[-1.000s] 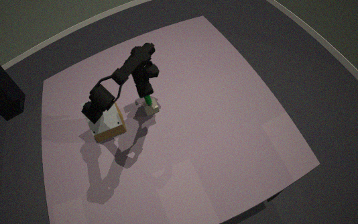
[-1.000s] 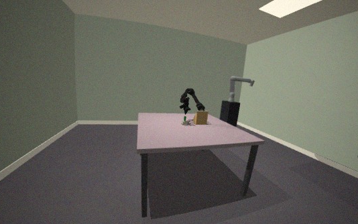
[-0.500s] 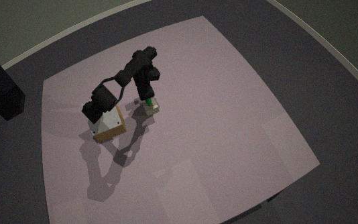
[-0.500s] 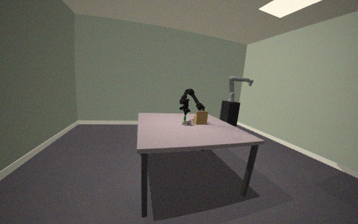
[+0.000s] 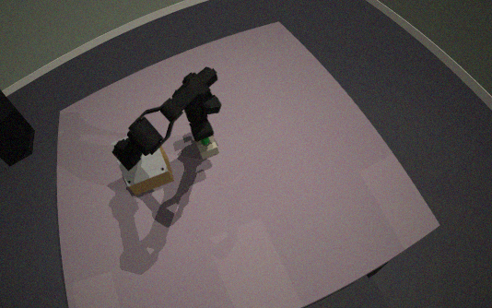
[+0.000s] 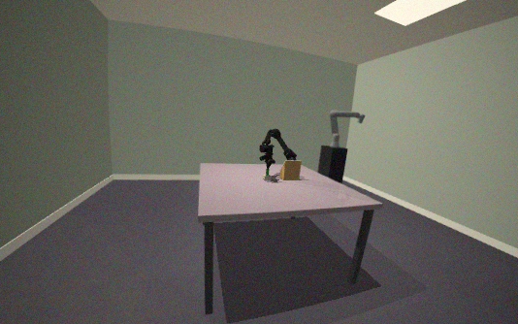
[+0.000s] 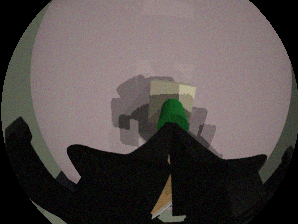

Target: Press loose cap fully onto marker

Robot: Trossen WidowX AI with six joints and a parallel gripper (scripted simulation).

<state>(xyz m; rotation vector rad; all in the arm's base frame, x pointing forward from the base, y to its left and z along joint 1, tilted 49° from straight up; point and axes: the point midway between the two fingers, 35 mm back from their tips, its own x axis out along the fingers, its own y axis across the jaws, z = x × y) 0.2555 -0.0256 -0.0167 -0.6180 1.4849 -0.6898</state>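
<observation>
Lilac table (image 5: 296, 184) is carrying the block (image 7: 166, 90), where the green marker (image 7: 174, 112) is standing upright, long axis vertical; the cap is not showing anywhere loose, so it is probably sitting on the marker, though the two are not telling apart. In the wrist view the gripper (image 7: 172, 132) is hanging just at 6 o'clock of the green tip, jaws pressed together and pinching nothing, seemingly bearing straight down. The arm's base (image 5: 150, 172) is sitting at the block's 8 o'clock in the top view.
</observation>
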